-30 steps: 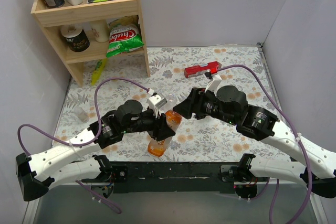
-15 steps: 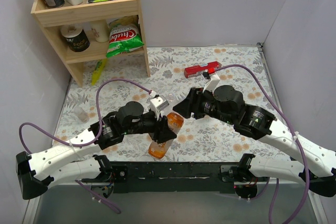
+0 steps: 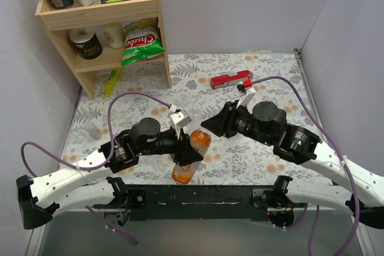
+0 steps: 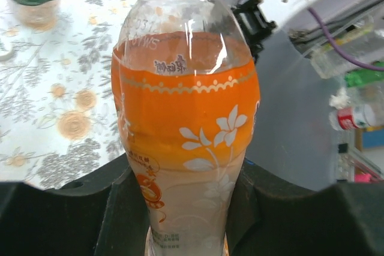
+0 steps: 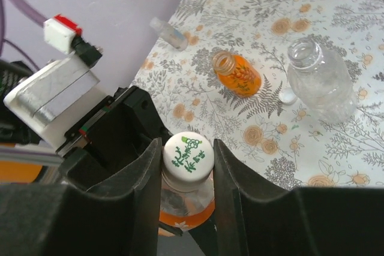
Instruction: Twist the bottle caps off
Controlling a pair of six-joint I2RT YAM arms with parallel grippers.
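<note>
unscrewing step: left gripper (image 4: 186, 202) clamped slim orange bottle (image 4: 186, 106), well apart from red box (image 3: 231, 80) beyond it; right gripper (image 5: 188, 166) pinched white cap (image 5: 188, 153) (green print). next likely needed: twist cap, bottle steady.

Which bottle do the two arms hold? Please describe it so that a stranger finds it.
On the flowered table, look at the middle near the front edge. The bottle sits in the left claw, the right claw shut on its cap. Only it has an orange wrap with white flowers and a white, green-printed cap.
</note>
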